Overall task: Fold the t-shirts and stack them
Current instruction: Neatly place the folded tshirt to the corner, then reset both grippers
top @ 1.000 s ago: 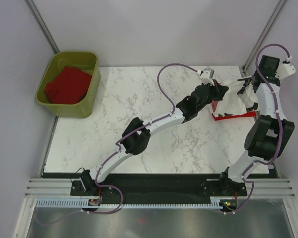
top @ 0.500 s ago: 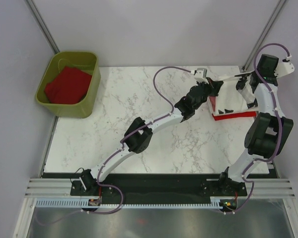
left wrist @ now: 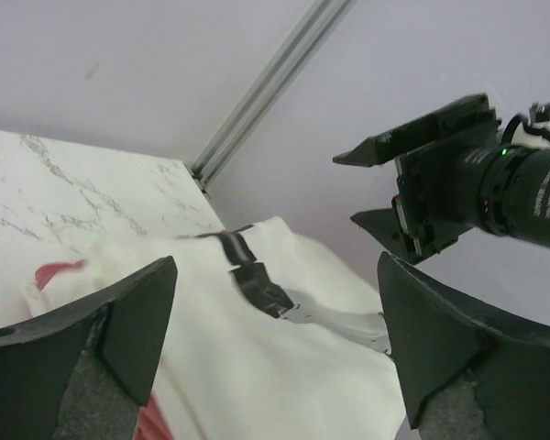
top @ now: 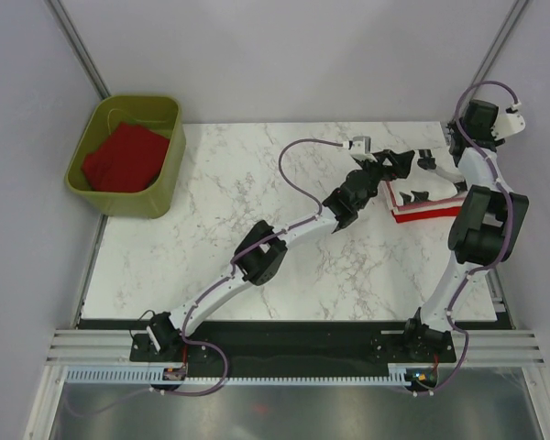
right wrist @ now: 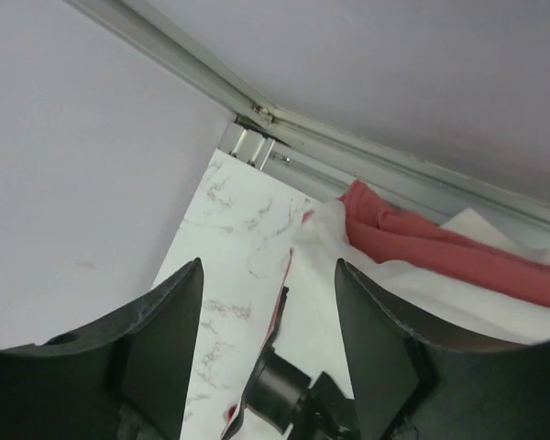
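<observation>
A white t-shirt (top: 424, 186) with small black marks lies on top of a red t-shirt (top: 429, 213) at the far right of the table. My left gripper (top: 396, 166) hangs open just above the white t-shirt's left edge; in the left wrist view the white t-shirt (left wrist: 275, 367) and a black mark (left wrist: 257, 286) show below the left gripper (left wrist: 277, 273), which holds nothing. My right gripper (top: 452, 145) is open over the far right corner. Below the right gripper (right wrist: 268, 270), the white t-shirt (right wrist: 385, 302) lies with salmon-red cloth (right wrist: 440, 247) beside it. Another red t-shirt (top: 124, 158) lies in the tub.
The olive-green tub (top: 168, 174) stands on the table's far left corner. Metal frame posts (top: 490, 55) and grey walls close in behind the stack. The right arm's elbow (top: 486, 225) stands just right of the stack. The left arm (top: 257, 257) stretches diagonally across the marble table (top: 257, 183).
Both grippers have opened and let go of the white t-shirt, which now lies flat on the red one. The right gripper has drawn back toward the far corner.
</observation>
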### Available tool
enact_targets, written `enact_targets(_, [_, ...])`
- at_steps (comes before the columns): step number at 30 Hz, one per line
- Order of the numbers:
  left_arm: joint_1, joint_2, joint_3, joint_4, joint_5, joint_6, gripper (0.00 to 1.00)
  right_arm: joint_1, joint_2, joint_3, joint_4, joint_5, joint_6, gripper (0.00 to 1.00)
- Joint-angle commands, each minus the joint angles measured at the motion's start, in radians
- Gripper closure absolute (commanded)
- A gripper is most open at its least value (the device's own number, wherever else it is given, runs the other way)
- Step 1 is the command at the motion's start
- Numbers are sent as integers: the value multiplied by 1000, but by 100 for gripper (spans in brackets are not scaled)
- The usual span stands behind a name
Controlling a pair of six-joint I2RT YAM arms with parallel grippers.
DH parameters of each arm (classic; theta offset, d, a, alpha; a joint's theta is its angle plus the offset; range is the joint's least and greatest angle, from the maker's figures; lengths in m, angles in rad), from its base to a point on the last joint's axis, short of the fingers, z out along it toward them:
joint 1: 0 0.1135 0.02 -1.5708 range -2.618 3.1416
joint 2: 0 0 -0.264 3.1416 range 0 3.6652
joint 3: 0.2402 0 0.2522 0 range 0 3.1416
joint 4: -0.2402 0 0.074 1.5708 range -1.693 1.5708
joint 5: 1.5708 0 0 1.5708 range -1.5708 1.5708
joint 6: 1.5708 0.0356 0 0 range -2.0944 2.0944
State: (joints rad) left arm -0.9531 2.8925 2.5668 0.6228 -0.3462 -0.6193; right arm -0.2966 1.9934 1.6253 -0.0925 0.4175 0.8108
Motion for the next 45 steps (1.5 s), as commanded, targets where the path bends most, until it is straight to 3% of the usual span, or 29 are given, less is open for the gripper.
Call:
enact_targets(1, [23,-35,27,118,-57,21,1,-12,10,80,83,20,-21,32])
enact_targets(5, [37,-105,-46,114,-51,46,0,0,-22,67,80,35,-42,30])
enact_targets(9, [37,-159,-85,45,-98,76,0,59,-62,76,43,148,-132,30])
enact_targets(12, [39,-263,-221,35,-131,72,2,79,-103,59,19,155,-134,32])
enact_targets(17, [50,-462,-515,2,-161,43,2,100,-163,-13,13,-1,-159,33])
enact_targets(22, [85,-715,-897,-18,-160,-65,0,204,-229,-113,53,-66,-294,20])
enact_targets(25, [109,-868,-1127,-38,-151,-151,0,272,-289,-185,57,-91,-321,2])
enact_targets(31, [181,-1154,-1439,-213,-122,-151,0,411,-438,-350,25,-85,-357,2])
enact_targets(35, [319,-1421,-1599,-365,7,-175,0,519,-539,-488,27,-68,-413,2])
enact_targets(38, [372,-1577,-1704,-458,7,-143,0,612,-607,-563,34,-69,-453,2])
enact_targets(40, [369,-1654,-1778,-483,-23,-128,0,666,-642,-600,56,-78,-446,2])
enact_targets(45, [367,-1842,-1954,-489,56,-120,0,861,-695,-729,85,-68,-437,2])
